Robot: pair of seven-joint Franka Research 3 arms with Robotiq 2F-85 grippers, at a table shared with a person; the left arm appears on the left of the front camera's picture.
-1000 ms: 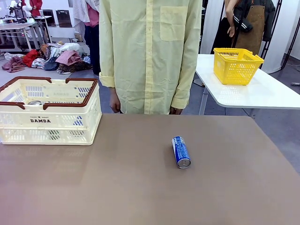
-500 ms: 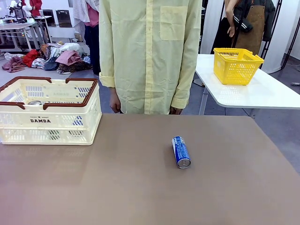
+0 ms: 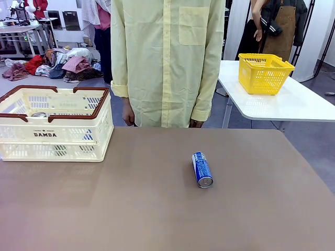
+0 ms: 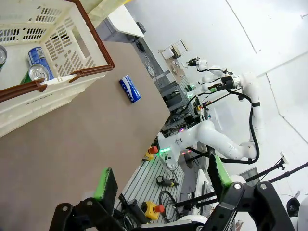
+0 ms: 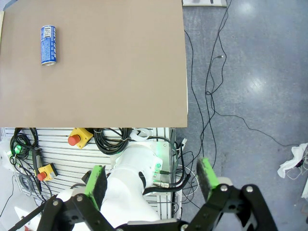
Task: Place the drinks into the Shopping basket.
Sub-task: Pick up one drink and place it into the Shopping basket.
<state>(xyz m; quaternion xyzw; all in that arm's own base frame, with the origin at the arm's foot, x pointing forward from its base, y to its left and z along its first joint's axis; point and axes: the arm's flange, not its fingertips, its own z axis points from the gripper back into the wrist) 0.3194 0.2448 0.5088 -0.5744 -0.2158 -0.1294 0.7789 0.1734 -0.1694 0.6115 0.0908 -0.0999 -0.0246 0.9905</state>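
Brown matte surface (image 3: 157, 209) is taking up most of the front view, and one small slim blue metal can with white print (image 3: 202, 169) is lying on its side right of the middle, silver top pointing toward the robot's side, nothing touching it. That same can is showing up in the left wrist view (image 4: 130, 89) and the right wrist view (image 5: 47, 38) too, just sitting out in the open.

Off at the far left corner, the big cream-white slotted plastic basket with the dark brown rim and "DAMDA" print (image 3: 55, 138) is sitting well apart from the loose can. Inside it, the left wrist view is showing another blue can (image 4: 37, 65) resting against the wall, with a bit of a green can (image 4: 26, 77) just beside it.

Left tool (image 4: 161, 180) is hanging above the bare surface with its green pads spread wide, holding nothing. Right tool (image 5: 150, 180) is doing the same out past the edge, over the robot base and floor cables, pads wide apart, empty.

A person in a pale yellow button shirt (image 3: 165, 63) is standing at the far edge, arms down. Behind, a small yellow mesh basket (image 3: 264, 73) is sitting on a white table (image 3: 293, 104).
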